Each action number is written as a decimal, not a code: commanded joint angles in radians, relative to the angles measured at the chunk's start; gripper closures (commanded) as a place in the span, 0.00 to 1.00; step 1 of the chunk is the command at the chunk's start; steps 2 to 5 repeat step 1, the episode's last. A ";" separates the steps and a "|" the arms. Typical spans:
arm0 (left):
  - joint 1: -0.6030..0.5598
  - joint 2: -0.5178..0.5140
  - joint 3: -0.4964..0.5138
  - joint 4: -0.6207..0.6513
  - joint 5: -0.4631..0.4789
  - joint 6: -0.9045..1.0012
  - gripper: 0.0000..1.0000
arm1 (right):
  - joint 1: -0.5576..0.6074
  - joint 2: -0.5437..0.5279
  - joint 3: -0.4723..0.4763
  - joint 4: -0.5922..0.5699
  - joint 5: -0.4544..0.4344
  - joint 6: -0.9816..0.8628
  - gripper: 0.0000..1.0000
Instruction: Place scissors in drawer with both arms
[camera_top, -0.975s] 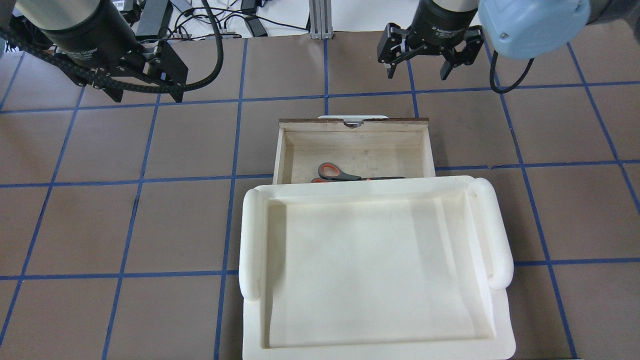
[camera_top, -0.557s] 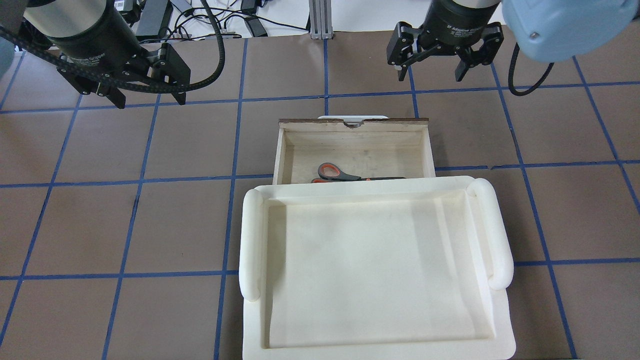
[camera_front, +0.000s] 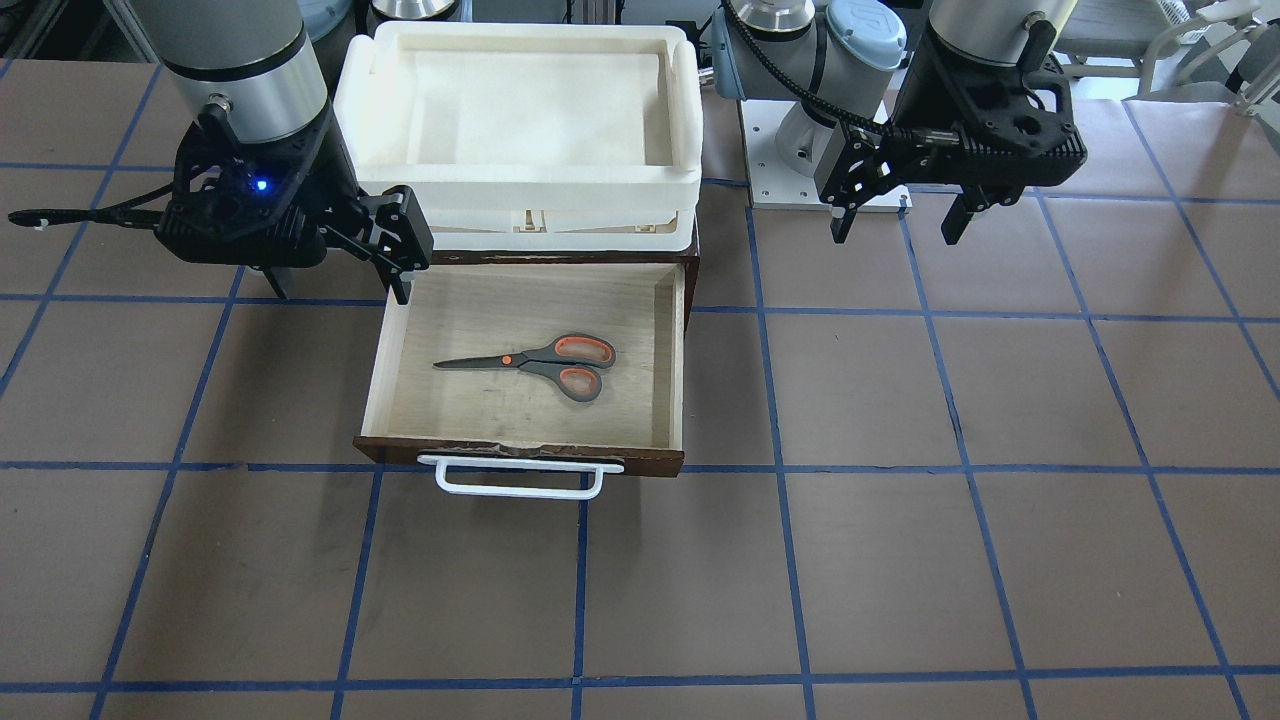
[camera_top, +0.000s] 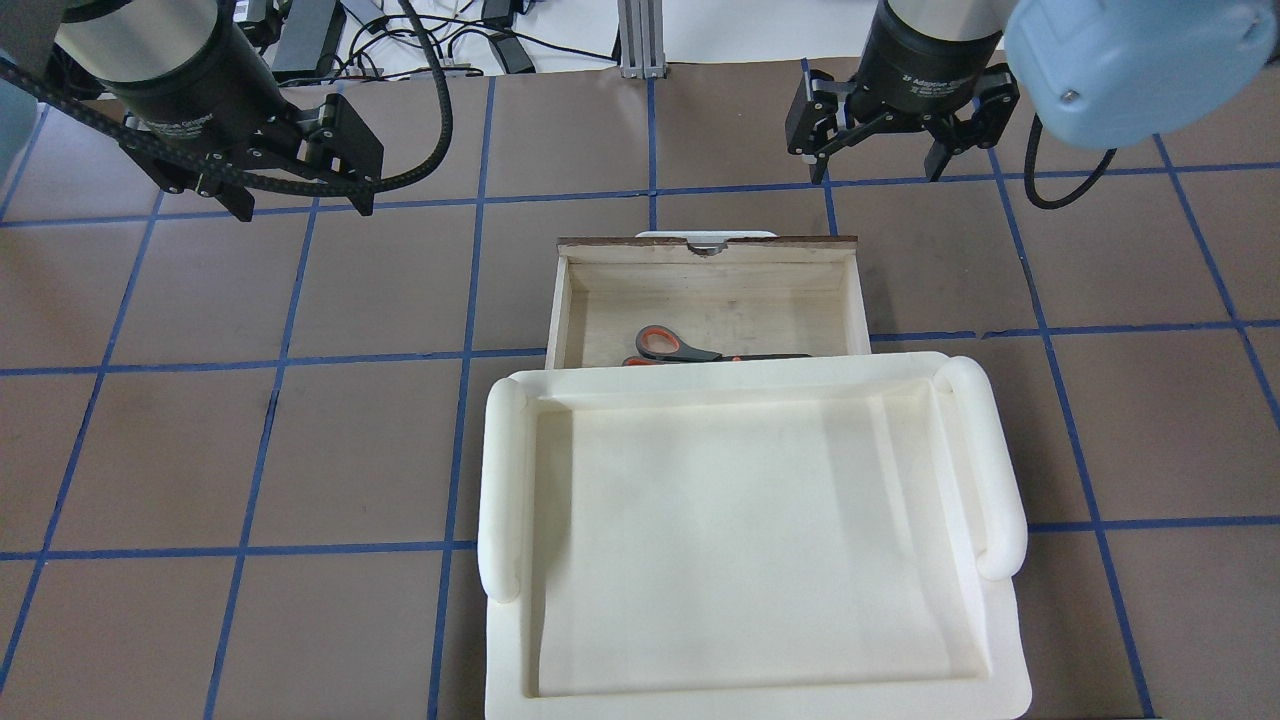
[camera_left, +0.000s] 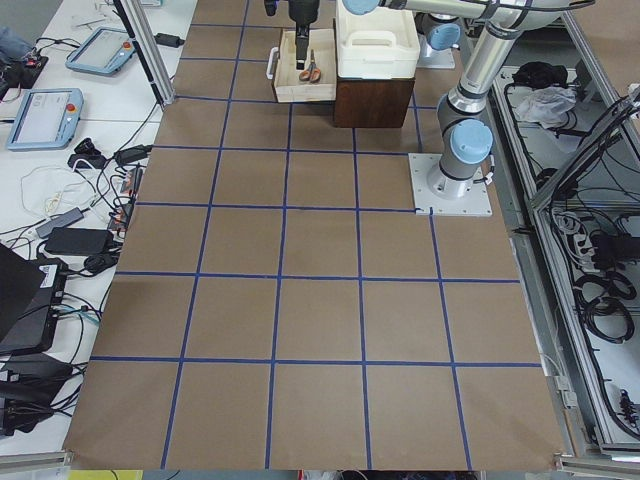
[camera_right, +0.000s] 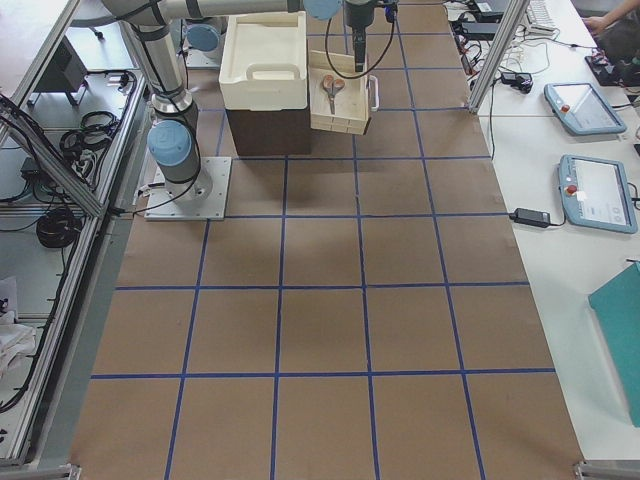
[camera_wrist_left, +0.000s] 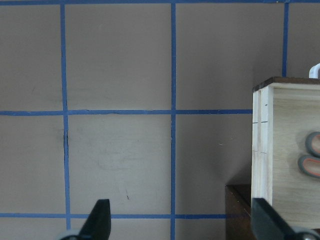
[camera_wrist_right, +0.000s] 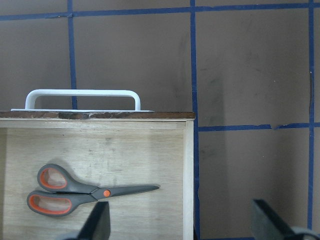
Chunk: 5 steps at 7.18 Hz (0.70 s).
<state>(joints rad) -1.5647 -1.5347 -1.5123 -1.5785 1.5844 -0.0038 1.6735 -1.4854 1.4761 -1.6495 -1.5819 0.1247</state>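
Observation:
The scissors (camera_front: 540, 362) lie flat inside the open drawer (camera_front: 520, 455), blades toward my right arm's side. They also show in the overhead view (camera_top: 680, 348) and the right wrist view (camera_wrist_right: 85, 192); the left wrist view shows only the handle loops (camera_wrist_left: 312, 160). The drawer's white bar handle (camera_front: 520, 480) faces away from me. My left gripper (camera_front: 897, 228) hangs open and empty above the table, well off the drawer's side. My right gripper (camera_front: 338, 285) is open and empty beside the drawer's other side, near its rear corner.
A cream-white plastic tray (camera_front: 690, 120) sits on the dark brown cabinet (camera_left: 373, 100) that the drawer slides out of. My base plate (camera_front: 800, 170) is behind it. Brown table with blue grid tape all around. Cables and tablets lie off the table's edge (camera_left: 60, 110).
My right gripper has moved to the right and a little nearer in the overhead view. My left gripper has shifted slightly. Both stayed open. The scissors and drawer have not moved.

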 joint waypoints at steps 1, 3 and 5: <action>0.000 0.001 0.000 0.000 0.000 0.001 0.00 | -0.001 -0.001 0.001 -0.001 -0.004 -0.004 0.00; 0.000 0.001 0.000 0.000 0.000 0.001 0.00 | -0.001 -0.001 0.001 -0.001 -0.004 -0.004 0.00; 0.000 0.001 0.000 0.000 0.000 0.001 0.00 | -0.001 -0.001 0.001 -0.001 -0.004 -0.004 0.00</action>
